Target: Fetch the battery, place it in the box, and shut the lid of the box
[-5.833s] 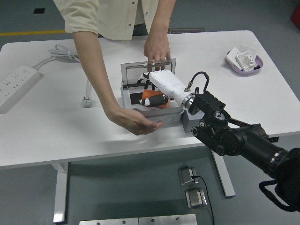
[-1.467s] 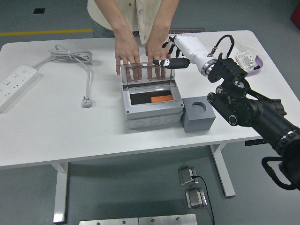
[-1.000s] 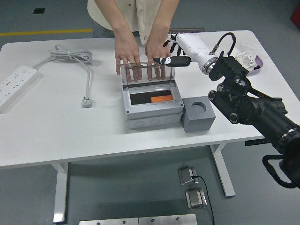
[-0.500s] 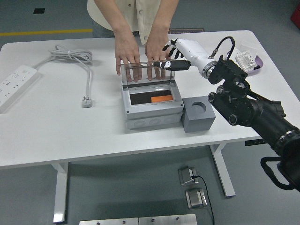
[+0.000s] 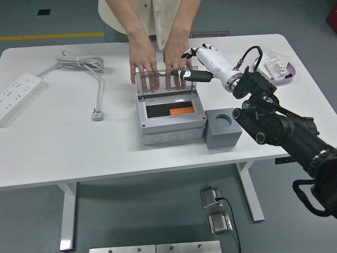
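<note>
One white robot hand in view — the right, fingers spread and holding nothing, one dark-tipped finger at the top edge of the clear upright lid of the one grey plastic box. One orange battery lies inside the box. A person's two hands rest flat behind the lid. One grey block with a round hole stands just right of the box; one white power strip at the white table's left — one purple dish far right.
</note>
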`<action>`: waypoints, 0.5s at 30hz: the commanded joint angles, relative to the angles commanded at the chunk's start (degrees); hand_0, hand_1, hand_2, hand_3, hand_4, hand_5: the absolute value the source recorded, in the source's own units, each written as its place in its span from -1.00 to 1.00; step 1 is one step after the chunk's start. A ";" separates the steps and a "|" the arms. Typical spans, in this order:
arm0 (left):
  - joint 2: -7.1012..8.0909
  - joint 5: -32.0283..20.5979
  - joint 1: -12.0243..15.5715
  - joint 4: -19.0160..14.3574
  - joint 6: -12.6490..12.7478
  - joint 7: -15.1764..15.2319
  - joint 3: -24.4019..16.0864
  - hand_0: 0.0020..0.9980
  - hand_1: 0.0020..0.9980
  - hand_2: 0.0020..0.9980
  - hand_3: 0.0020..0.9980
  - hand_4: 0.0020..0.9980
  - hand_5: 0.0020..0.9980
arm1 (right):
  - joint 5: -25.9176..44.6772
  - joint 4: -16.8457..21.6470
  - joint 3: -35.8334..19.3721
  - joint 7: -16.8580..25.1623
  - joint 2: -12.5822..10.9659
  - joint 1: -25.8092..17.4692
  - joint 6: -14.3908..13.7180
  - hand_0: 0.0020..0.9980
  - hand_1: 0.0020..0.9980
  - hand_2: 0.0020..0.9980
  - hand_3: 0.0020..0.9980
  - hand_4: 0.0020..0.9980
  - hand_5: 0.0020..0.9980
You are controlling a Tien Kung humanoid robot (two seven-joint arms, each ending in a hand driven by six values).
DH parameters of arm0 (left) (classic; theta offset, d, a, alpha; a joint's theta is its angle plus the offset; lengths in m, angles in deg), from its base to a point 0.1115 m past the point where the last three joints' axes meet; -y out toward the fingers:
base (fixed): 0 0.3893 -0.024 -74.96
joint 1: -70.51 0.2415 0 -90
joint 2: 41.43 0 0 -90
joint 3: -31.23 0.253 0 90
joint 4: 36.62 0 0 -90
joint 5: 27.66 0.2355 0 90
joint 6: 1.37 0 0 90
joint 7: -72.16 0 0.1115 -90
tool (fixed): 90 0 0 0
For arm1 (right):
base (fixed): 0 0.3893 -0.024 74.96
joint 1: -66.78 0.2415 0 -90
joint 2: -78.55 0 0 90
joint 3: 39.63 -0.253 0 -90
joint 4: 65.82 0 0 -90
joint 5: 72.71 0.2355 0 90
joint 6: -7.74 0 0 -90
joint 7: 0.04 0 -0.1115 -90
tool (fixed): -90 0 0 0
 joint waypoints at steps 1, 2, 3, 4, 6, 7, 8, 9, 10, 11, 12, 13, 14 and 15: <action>-0.03 -0.03 0.00 0.00 0.00 0.00 0.00 0.18 0.37 0.41 0.51 0.61 0.83 | 0.03 0.11 0.14 -0.05 -0.02 -0.06 -0.04 1.00 0.60 0.56 0.54 0.98 0.77; -0.07 -0.07 -0.01 0.00 0.00 0.00 0.04 0.18 0.37 0.41 0.51 0.61 0.84 | 0.05 0.27 0.31 -0.11 -0.07 -0.14 -0.08 0.99 0.59 0.55 0.54 0.97 0.77; -0.09 -0.11 -0.01 0.00 0.00 0.00 0.06 0.18 0.37 0.41 0.51 0.61 0.84 | 0.12 0.42 0.49 -0.17 -0.12 -0.23 -0.13 0.99 0.59 0.55 0.54 0.97 0.77; -0.11 -0.14 -0.01 0.00 0.00 0.00 0.05 0.18 0.37 0.41 0.51 0.61 0.84 | 0.17 0.58 0.69 -0.24 -0.18 -0.31 -0.17 0.99 0.59 0.55 0.54 0.97 0.77; -0.15 -0.24 0.02 0.00 0.02 0.01 0.07 0.18 0.37 0.41 0.51 0.61 0.84 | 0.29 0.98 1.15 -0.39 -0.35 -0.52 -0.22 0.99 0.59 0.55 0.54 0.97 0.77; -0.16 -0.29 0.05 0.00 0.03 0.01 0.08 0.18 0.37 0.41 0.51 0.61 0.84 | 0.36 1.29 1.46 -0.50 -0.50 -0.67 -0.24 0.99 0.59 0.55 0.54 0.97 0.77; -0.18 -0.32 0.07 0.00 0.04 0.00 0.07 0.18 0.37 0.41 0.51 0.61 0.84 | 0.43 1.56 1.69 -0.58 -0.62 -0.80 -0.26 0.98 0.58 0.54 0.54 0.97 0.75; -0.20 -0.35 0.09 0.00 0.05 0.00 0.08 0.18 0.37 0.41 0.51 0.61 0.84 | 0.48 1.79 1.88 -0.65 -0.72 -0.90 -0.27 0.98 0.58 0.54 0.54 0.97 0.75; -0.22 -0.38 0.12 0.00 0.06 -0.01 0.08 0.18 0.37 0.41 0.51 0.61 0.84 | 0.55 2.16 2.15 -0.75 -0.90 -1.07 -0.28 0.98 0.58 0.54 0.54 0.97 0.75; -0.25 -0.43 0.15 0.00 0.07 -0.01 0.09 0.18 0.37 0.41 0.51 0.61 0.84 | 0.68 2.56 2.44 -0.86 -1.09 -1.27 -0.28 0.98 0.58 0.54 0.54 0.97 0.75; -0.28 -0.46 0.17 0.00 0.08 0.00 0.08 0.18 0.37 0.41 0.51 0.61 0.84 | 0.75 2.87 2.65 -0.95 -1.24 -1.42 -0.27 0.98 0.58 0.54 0.54 0.97 0.75; -0.31 -0.52 0.19 0.00 0.08 0.01 0.12 0.18 0.37 0.41 0.51 0.61 0.84 | 0.86 3.39 2.99 -1.10 -1.50 -1.67 -0.26 0.98 0.58 0.54 0.54 0.97 0.75; -0.33 -0.53 0.20 0.00 0.08 0.01 0.16 0.18 0.37 0.41 0.51 0.61 0.84 | 0.97 3.85 3.26 -1.22 -1.73 -1.90 -0.22 0.98 0.58 0.54 0.54 0.97 0.75; -0.35 -0.49 0.21 0.00 0.08 0.00 0.24 0.18 0.37 0.41 0.51 0.61 0.84 | 1.12 4.64 3.68 -1.40 -2.10 -2.27 -0.18 0.96 0.57 0.53 0.54 0.97 0.81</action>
